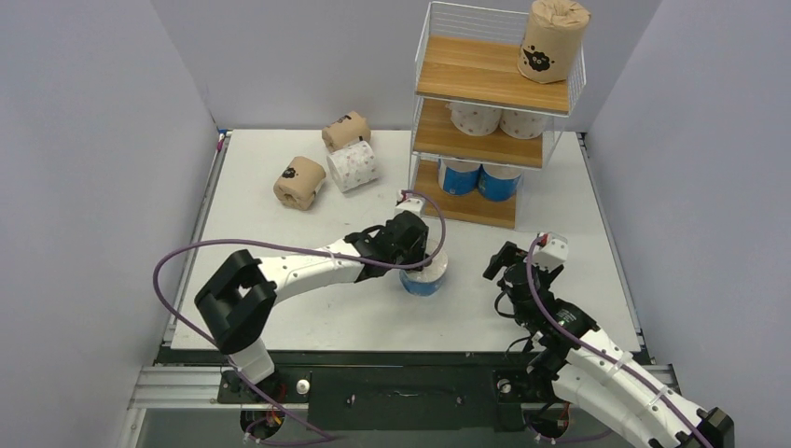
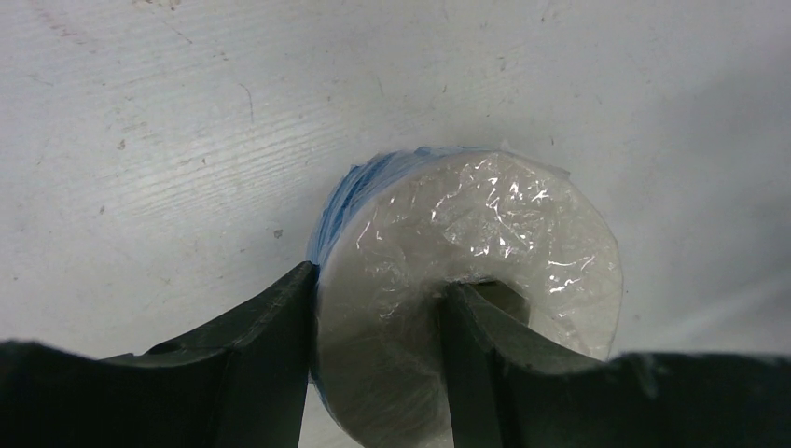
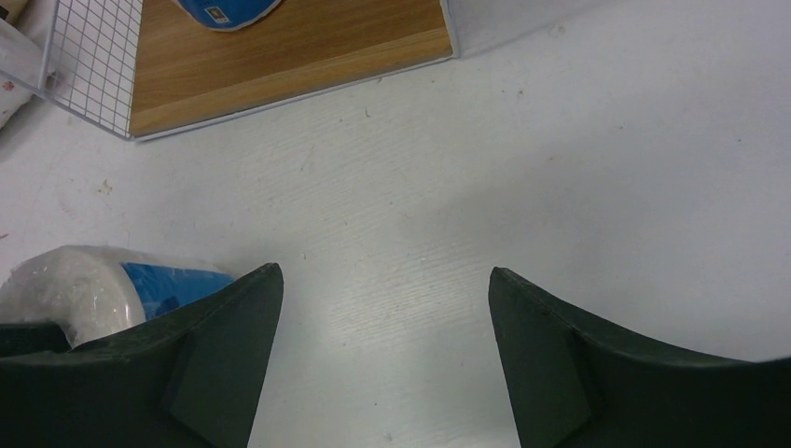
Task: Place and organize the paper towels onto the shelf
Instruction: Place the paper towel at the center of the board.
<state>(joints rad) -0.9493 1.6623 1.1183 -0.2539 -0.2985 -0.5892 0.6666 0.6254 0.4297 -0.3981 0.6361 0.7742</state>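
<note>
My left gripper [image 1: 417,250] is shut on a blue-and-white roll [image 1: 424,275] that stands upright near the table's middle. In the left wrist view one finger [image 2: 476,355] is in the roll's [image 2: 485,224] core hole and the other is outside its wall. My right gripper [image 1: 508,266] is open and empty to the right of it; its wrist view [image 3: 382,271] shows bare table between the jaws. The shelf [image 1: 492,75] stands at the back right. It holds a brown roll [image 1: 552,42] on top, two white rolls [image 1: 476,117] in the middle and two blue rolls [image 1: 459,177] at the bottom.
Two brown rolls [image 1: 299,182] [image 1: 346,131] and a white dotted roll [image 1: 353,165] lie at the table's back left. The right wrist view shows the held roll [image 3: 84,289] at the left and the shelf's bottom board [image 3: 280,56] ahead. Grey walls enclose the table.
</note>
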